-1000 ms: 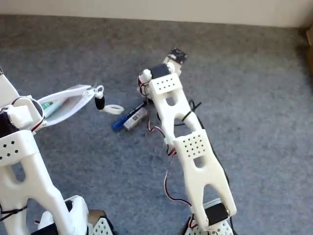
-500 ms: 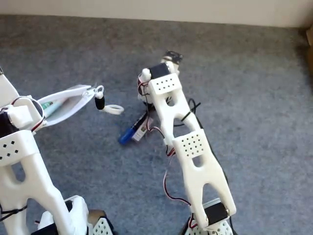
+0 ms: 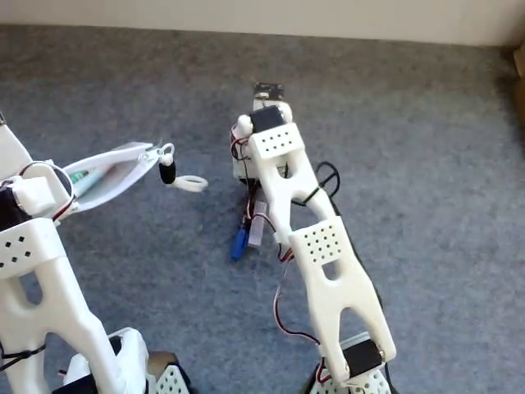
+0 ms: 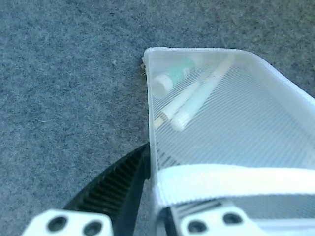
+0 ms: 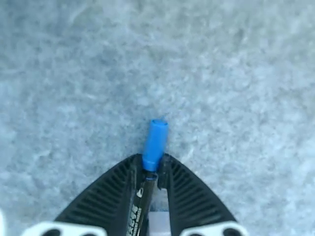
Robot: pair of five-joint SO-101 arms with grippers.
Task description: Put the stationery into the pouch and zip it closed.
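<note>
A white mesh pouch [image 3: 111, 175] lies at the left with its mouth open toward the middle. In the left wrist view the pouch [image 4: 226, 118] holds a green-and-white tube [image 4: 170, 78] and white pens [image 4: 197, 101]. My left gripper [image 4: 153, 169] is shut on the pouch's edge, at the left end of the mouth. My right gripper [image 5: 150, 160] is shut on a blue-capped marker [image 5: 155, 140]. From above, the marker [image 3: 240, 242] hangs under the right arm's wrist in the middle of the carpet, its blue cap toward the near side.
A zipper pull [image 3: 166, 151] with a black piece [image 3: 167, 173] and a white ring [image 3: 193, 183] lies just outside the pouch mouth. Grey carpet [image 3: 410, 123] covers the whole area. Both arm bases stand at the near edge.
The right gripper has turned with the marker: its blue cap swung from pointing left toward the pouch to pointing toward the near side. The left arm and pouch stayed still.
</note>
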